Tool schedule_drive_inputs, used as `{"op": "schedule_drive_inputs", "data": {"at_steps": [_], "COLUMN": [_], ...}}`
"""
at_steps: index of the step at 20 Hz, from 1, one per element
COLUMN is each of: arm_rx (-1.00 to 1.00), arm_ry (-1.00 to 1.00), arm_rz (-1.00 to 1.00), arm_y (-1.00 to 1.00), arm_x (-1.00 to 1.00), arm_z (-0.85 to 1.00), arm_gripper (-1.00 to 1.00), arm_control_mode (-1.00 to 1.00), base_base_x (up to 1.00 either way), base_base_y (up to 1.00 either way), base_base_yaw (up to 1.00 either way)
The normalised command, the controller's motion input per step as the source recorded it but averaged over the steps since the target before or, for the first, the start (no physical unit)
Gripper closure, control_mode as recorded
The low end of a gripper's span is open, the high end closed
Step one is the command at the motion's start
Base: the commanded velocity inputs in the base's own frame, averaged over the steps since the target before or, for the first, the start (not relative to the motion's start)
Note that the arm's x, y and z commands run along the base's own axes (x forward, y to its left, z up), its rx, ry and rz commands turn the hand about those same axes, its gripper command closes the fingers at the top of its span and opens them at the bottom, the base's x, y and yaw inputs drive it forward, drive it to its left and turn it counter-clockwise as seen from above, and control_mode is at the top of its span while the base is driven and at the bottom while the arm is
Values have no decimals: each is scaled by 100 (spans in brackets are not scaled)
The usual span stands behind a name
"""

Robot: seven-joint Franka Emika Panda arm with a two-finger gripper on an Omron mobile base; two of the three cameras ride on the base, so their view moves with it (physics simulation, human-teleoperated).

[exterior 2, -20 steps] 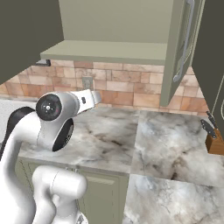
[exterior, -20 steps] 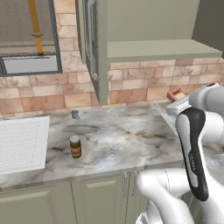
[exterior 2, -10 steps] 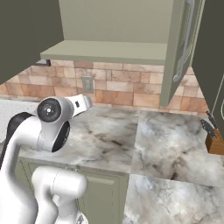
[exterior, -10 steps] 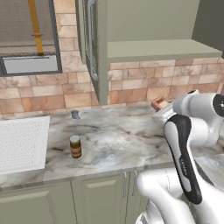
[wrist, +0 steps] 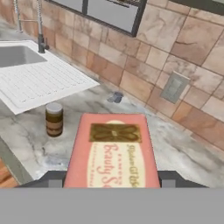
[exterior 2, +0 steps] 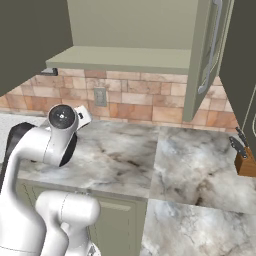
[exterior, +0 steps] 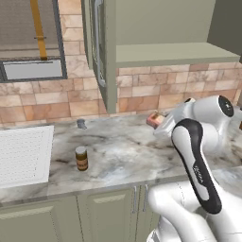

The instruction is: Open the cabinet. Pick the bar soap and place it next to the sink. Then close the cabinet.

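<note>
From left to right in the left base view, we see the sink (exterior: 23, 153) set into the marble worktop (exterior: 118, 151), a brown jar (exterior: 82, 158) standing just beside its right edge, and a small grey object (exterior: 81, 124) near the brick backsplash. Above, the cabinet (exterior: 156, 47) stands with its doors swung open. Further right, the bar soap (exterior: 154, 120) is raised above the worktop at the tip of the arm. In the hand view we see the tool (wrist: 112, 178) clamped on the bar soap (wrist: 113, 151), its dark fingertips (wrist: 50, 179) flanking the block, though their contact is partly cut off.
</note>
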Motion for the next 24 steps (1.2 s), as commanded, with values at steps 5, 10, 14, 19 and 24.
{"op": "schedule_drive_inputs", "data": {"at_steps": [5, 10, 14, 19, 24], "arm_rx": [-2, 0, 0, -1, -6], "arm_ry": [0, 0, 0, 10, 17], "arm_rz": [2, 0, 1, 4, 17], "arm_y": [41, 38, 37, 33, 36], "arm_x": [40, 36, 41, 38, 32], "arm_z": [-49, -49, -37, -22, -16], "arm_gripper": [100, 100, 100, 100, 100], "arm_control_mode": [-100, -100, -100, -100, -100], "base_base_x": [0, 0, 0, 0, 0], "base_base_y": [0, 0, 0, 0, 0], "base_base_yaw": [0, 0, 0, 0, 0]}}
